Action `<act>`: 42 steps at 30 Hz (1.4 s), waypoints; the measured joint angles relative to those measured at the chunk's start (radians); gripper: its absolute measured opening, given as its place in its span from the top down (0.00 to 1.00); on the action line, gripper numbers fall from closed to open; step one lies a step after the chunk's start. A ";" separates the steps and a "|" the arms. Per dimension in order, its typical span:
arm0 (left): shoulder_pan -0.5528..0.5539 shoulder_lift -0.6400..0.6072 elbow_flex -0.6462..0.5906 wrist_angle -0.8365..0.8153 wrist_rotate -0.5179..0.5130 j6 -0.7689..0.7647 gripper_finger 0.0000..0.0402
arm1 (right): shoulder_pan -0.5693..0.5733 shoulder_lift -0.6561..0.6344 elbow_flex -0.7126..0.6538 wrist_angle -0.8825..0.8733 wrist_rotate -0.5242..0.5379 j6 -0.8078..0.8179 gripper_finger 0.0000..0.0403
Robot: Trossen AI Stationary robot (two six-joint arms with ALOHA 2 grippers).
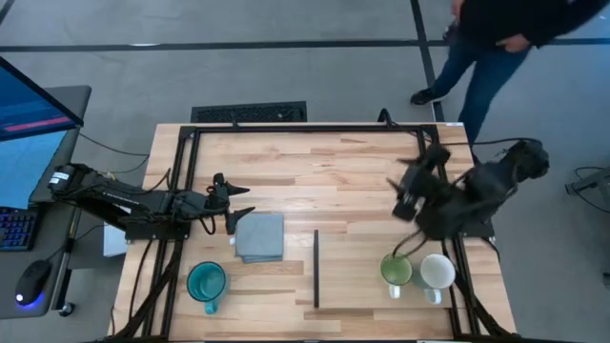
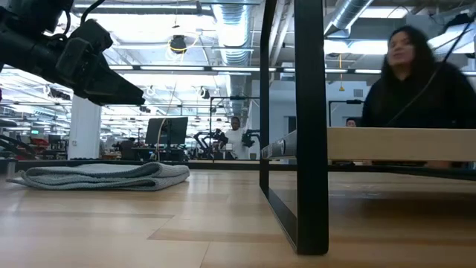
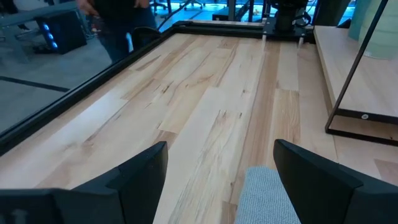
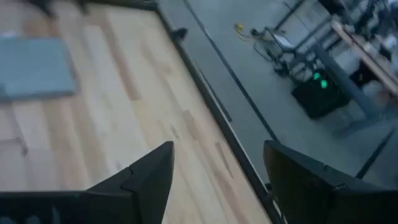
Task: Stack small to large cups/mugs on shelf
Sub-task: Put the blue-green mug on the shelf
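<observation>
Cloth: grey folded cloth (image 1: 259,236) lying flat on the table (image 1: 334,162).
Person: standing beyond the table's far right corner (image 1: 496,38).
Monitor: left of the table (image 1: 29,105).

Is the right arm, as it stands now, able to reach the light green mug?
Probably yes: the right end effector is open and empty, the light green mug stands close by, and nothing lies between them.
</observation>
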 joint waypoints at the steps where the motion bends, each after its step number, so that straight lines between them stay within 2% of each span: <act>1: 0.000 0.000 0.000 0.000 -0.001 0.000 0.29 | -0.012 -0.030 -0.007 0.007 0.002 -0.010 0.33; 8: 0.000 0.000 0.000 0.000 -0.002 0.044 0.29 | -0.079 -0.250 -0.108 0.215 -0.003 -0.232 0.33; 15: 0.000 0.000 0.000 0.000 -0.002 0.054 0.29 | -0.152 -0.444 -0.279 0.475 -0.077 -0.432 0.33; 21: 0.000 0.000 0.000 0.019 -0.002 0.054 0.29 | -0.229 -0.596 -0.498 0.685 -0.202 -0.522 0.33; 26: 0.000 0.000 0.000 0.054 -0.002 0.091 0.29 | -0.288 -0.701 -0.666 0.819 -0.254 -0.526 0.33; 31: 0.000 0.000 0.000 0.089 -0.026 0.158 0.29 | -0.356 -0.786 -0.828 1.044 -0.344 -0.618 0.33; 35: 0.000 0.000 0.000 0.130 -0.011 0.185 0.29 | -0.433 -0.831 -0.924 1.198 -0.445 -0.698 0.33; 42: 0.000 0.000 0.000 0.136 0.048 0.186 0.29 | -0.632 -0.848 -1.045 1.346 -0.651 -0.765 0.33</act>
